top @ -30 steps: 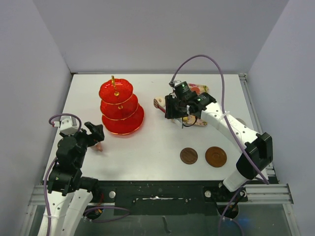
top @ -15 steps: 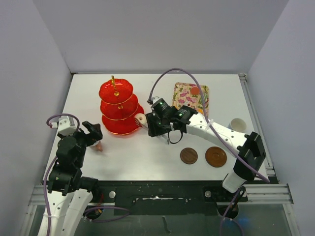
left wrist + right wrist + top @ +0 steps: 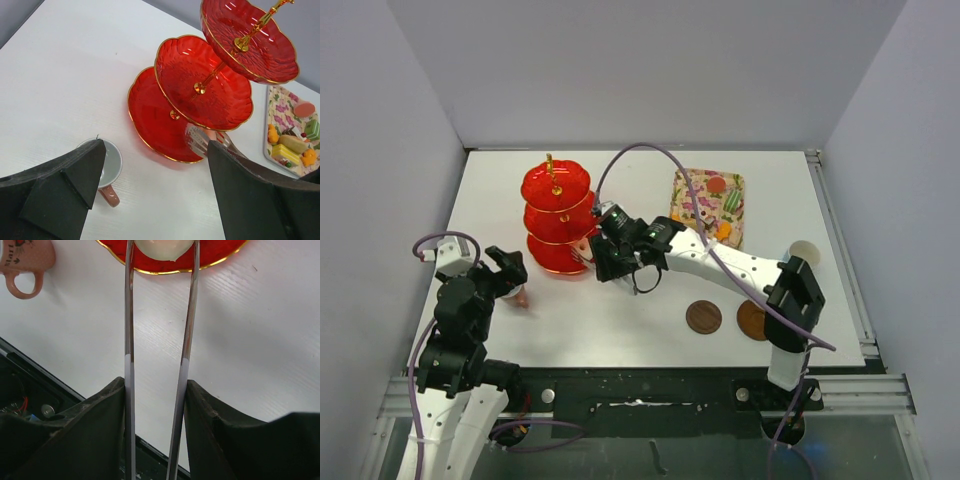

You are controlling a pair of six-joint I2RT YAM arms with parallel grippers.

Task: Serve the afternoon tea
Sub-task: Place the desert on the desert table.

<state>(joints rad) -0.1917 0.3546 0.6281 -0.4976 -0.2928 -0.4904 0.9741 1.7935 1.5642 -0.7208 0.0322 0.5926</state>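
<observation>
The red three-tier stand (image 3: pixel 558 215) with a gold handle stands at the back left; it also shows in the left wrist view (image 3: pixel 200 85). My right gripper (image 3: pixel 607 256) is shut on metal tongs (image 3: pixel 129 315). The tongs pinch a pale round cake (image 3: pixel 160 247) over the rim of the stand's bottom tier (image 3: pixel 220 251). The pink cup (image 3: pixel 520 297) lies on the table just under my open, empty left gripper (image 3: pixel 510 268). Two brown saucers (image 3: pixel 703 317) (image 3: pixel 753 320) sit front right. A pale cup (image 3: pixel 804 250) shows behind the right arm.
A patterned tray (image 3: pixel 692 195) with several coloured sweets lies at the back right, also seen in the left wrist view (image 3: pixel 280 125). The right arm stretches across the table's middle, over part of one saucer. Walls close in the left, back and right sides.
The right gripper has swung left from the patterned tray to the stand, carrying the pale cake in the tongs. The left arm has stayed put.
</observation>
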